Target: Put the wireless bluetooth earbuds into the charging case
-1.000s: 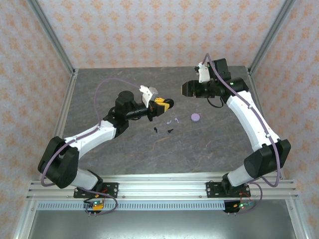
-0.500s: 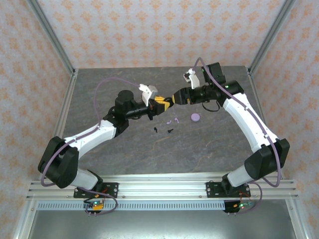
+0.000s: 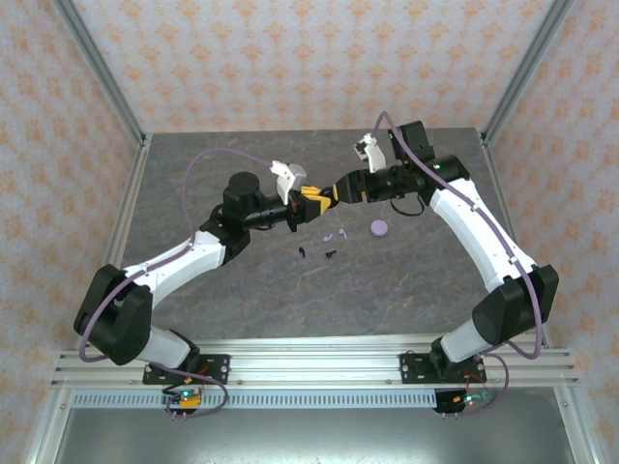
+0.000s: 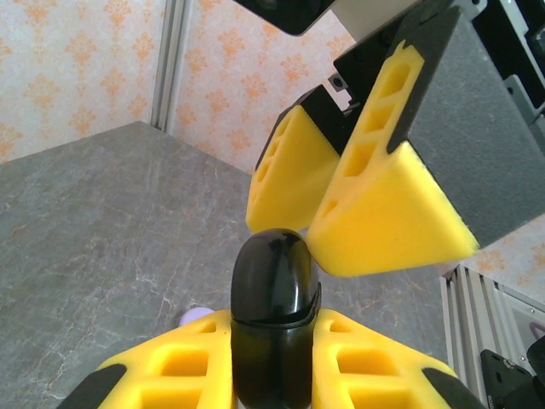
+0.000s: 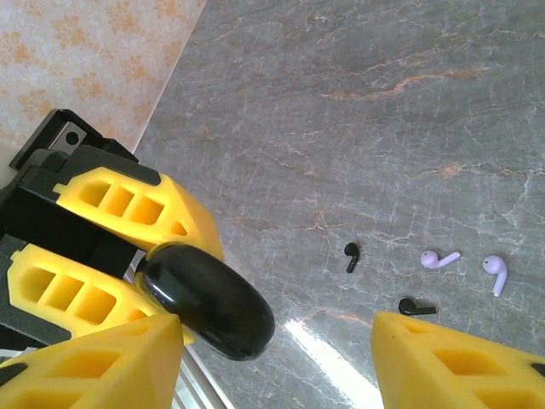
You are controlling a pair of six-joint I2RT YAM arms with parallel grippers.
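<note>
My left gripper (image 3: 311,200) is shut on a black charging case (image 4: 272,298), holding it above the table with its lid end sticking out past the yellow fingers. My right gripper (image 3: 338,188) stands open right at that lid end; in the right wrist view the case (image 5: 209,298) lies against its left finger, with a wide gap to the other. Two black earbuds (image 5: 350,256) (image 5: 415,306) and two lavender earbuds (image 5: 438,258) (image 5: 496,271) lie loose on the grey table below.
A round lavender case (image 3: 379,228) rests on the table to the right of the earbuds. Metal frame posts and patterned walls bound the grey table (image 3: 242,290) on three sides.
My right gripper has swung left from the back right and come up to the tip of the black case. The left gripper has shifted slightly and kept its hold.
</note>
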